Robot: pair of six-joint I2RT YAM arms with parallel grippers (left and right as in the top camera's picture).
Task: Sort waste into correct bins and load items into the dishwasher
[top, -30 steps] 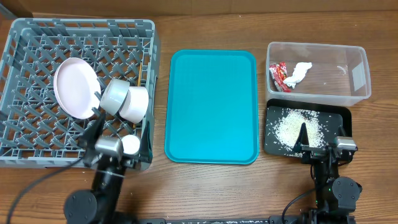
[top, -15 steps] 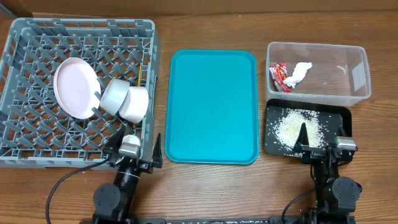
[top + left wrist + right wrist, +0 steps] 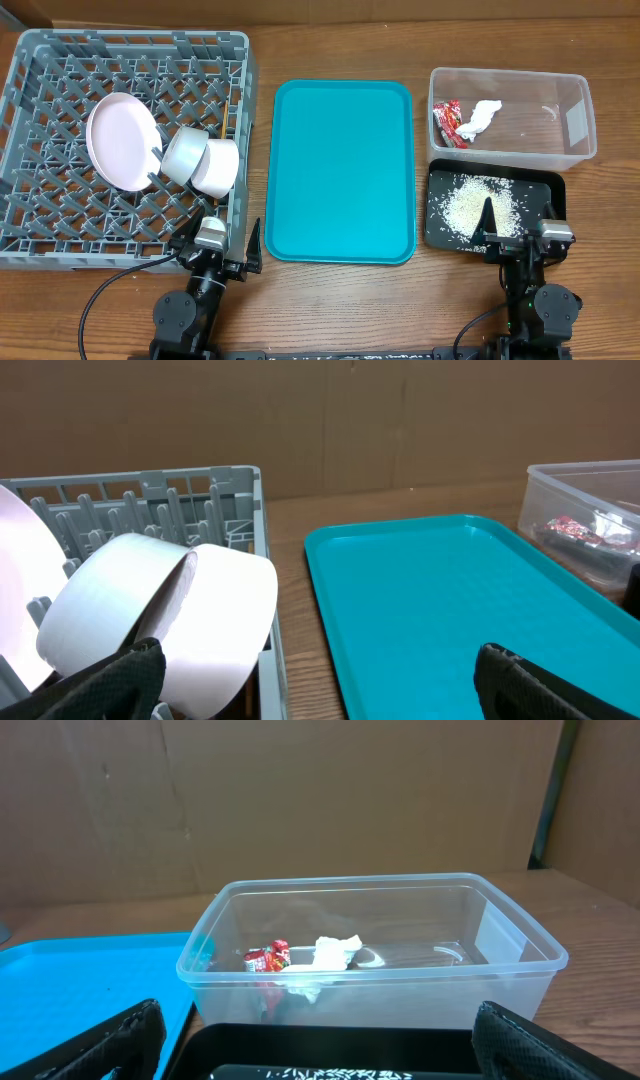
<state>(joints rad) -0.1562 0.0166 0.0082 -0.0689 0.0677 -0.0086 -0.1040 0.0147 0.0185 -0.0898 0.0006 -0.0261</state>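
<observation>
The grey dish rack (image 3: 40,60) holds the pinkish-white plate (image 3: 122,140), the greyish bowl (image 3: 184,153) and the white bowl (image 3: 217,167), all tipped on edge. The clear tub (image 3: 575,130) holds the red wrapper (image 3: 447,122) and the white napkin (image 3: 482,117). The black tray (image 3: 545,185) holds the rice grains (image 3: 470,205). My left gripper (image 3: 218,240) is open and empty at the rack's front right corner. My right gripper (image 3: 520,222) is open and empty over the black tray's front edge. A chopstick is in view at the rack's right side.
The empty teal serving tray (image 3: 340,170) lies between the rack and the bins. The left wrist view shows the white bowl (image 3: 220,610), the rack wall (image 3: 200,495) and the teal tray (image 3: 450,600). The right wrist view shows the tub (image 3: 400,980), wrapper (image 3: 267,957) and napkin (image 3: 335,952).
My left gripper has come down over the rack's front edge, and sits over the rack's corner. The right arm has not moved.
</observation>
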